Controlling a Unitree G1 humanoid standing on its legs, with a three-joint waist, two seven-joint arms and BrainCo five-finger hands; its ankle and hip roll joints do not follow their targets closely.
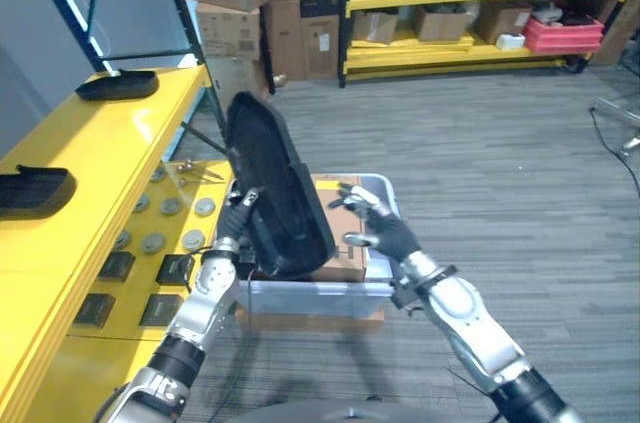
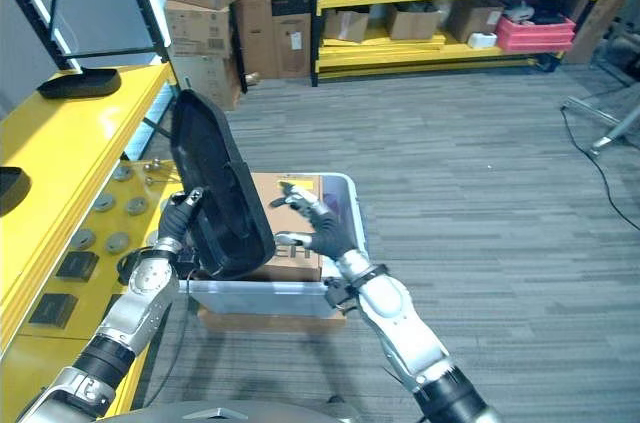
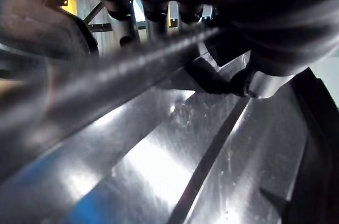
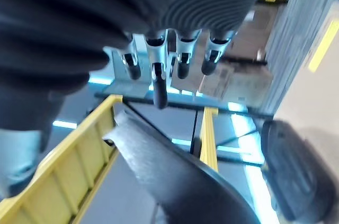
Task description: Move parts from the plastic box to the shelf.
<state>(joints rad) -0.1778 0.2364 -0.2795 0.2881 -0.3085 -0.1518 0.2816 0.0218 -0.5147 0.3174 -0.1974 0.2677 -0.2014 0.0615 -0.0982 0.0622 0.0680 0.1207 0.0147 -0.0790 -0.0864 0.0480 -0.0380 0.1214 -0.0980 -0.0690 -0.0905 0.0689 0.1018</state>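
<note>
The left robot hand (image 1: 243,211) is raised, its fingers curled round the edge of a black part (image 1: 275,188). The right robot hand (image 1: 378,227) hovers just beside this part, fingers relaxed and spread, holding nothing.
</note>
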